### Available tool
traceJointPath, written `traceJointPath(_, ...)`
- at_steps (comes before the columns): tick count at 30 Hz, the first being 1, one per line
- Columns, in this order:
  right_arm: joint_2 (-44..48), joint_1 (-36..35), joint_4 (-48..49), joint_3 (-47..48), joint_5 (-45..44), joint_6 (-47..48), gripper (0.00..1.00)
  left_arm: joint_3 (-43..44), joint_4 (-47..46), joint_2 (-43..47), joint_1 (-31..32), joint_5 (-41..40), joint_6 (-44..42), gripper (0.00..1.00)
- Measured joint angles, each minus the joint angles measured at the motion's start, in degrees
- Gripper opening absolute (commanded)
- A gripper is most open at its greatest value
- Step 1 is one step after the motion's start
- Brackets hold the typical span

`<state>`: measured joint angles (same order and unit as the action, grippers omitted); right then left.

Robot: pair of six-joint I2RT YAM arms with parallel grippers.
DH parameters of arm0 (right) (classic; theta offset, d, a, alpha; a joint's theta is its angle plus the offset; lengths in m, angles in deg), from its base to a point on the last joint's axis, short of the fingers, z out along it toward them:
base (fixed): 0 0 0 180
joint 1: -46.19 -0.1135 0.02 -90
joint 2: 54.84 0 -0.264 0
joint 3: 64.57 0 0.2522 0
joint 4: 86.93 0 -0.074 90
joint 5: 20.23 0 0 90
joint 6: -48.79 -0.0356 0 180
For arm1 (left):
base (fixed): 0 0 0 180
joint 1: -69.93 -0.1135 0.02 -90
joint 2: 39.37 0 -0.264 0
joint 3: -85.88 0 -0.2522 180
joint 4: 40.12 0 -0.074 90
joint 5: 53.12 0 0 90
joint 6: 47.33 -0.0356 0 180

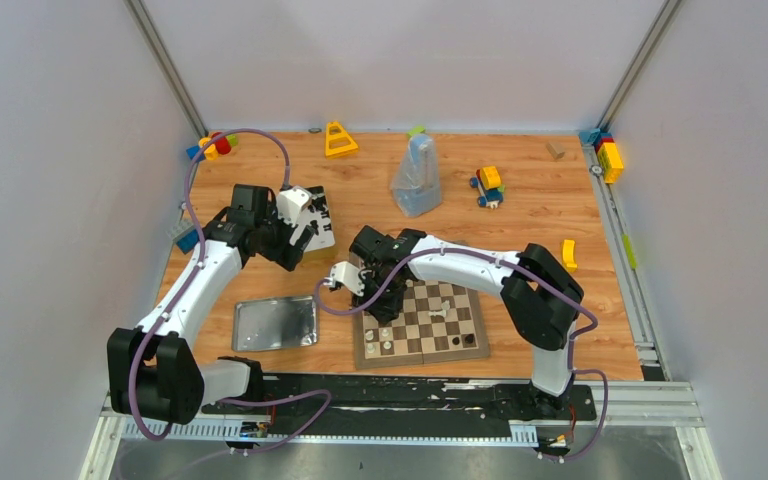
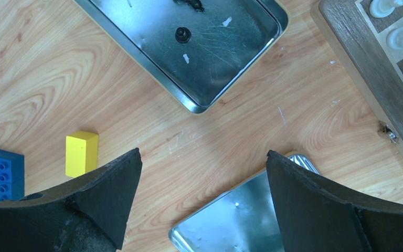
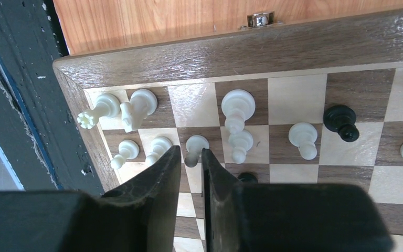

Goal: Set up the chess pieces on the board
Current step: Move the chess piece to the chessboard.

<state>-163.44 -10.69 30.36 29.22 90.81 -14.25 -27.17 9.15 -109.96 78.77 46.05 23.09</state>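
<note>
Because each side starts in two rows at its own edge, the cream chess pieces (image 3: 236, 105) stand close together along one edge of the board (image 1: 430, 356), near its 7 o'clock corner in the top view. One black pawn (image 3: 341, 121) stands among them, and I think that spot is wrong for it. The board lies on the table (image 1: 530, 210) at about 6 o'clock, a little to the right.

The right gripper (image 3: 191, 152) hangs low over that corner. Its jaws are almost together, with just a thin gap. A cream pawn (image 3: 195, 143) sits right at the tips, and I cannot tell if it is pinched or free.

The left gripper (image 2: 202, 163) is spread wide and holds nothing. It hangs over bare wood at about 10 o'clock from the board. In its own view a silver tin (image 2: 231, 63) lies at 12 o'clock with a small black piece (image 2: 182, 34) inside, so I think the wide jaws are ready to fetch it. A second silver tray (image 2: 225, 220) lies at 6 o'clock, and a yellow block (image 2: 81, 152) at 9 o'clock.

I can read no words or brand names anywhere.
</note>
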Motion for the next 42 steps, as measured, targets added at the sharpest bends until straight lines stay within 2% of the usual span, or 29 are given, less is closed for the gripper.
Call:
traceJointPath(6,0.1,0.0,-0.1,0.0,-1.1,0.0,0.36,0.0,0.0,0.0,0.0,0.0,0.0,0.96)
traceJointPath(18,7.7,0.3,-0.5,0.1,-4.3,0.1,0.45,0.0,0.0,0.0,0.0,0.2,-0.1,0.96)
traceJointPath(27,8.2,4.4,-0.3,-0.6,-4.0,0.1,0.44,0.0,0.3,1.6,0.0,6.3,-1.2,0.95)
traceJointPath(31,8.8,5.6,-0.1,-2.0,-1.6,0.1,0.41,0.0,0.6,4.4,0.0,10.3,-1.9,0.95)
traceJointPath(37,12.4,4.3,0.0,-3.2,3.0,0.3,0.36,0.0,0.7,6.1,0.0,12.5,-2.5,0.95)
traceJointPath(42,13.2,4.0,1.4,-3.2,0.5,0.0,0.35,-0.1,0.7,6.1,0.0,12.8,-2.7,0.95)
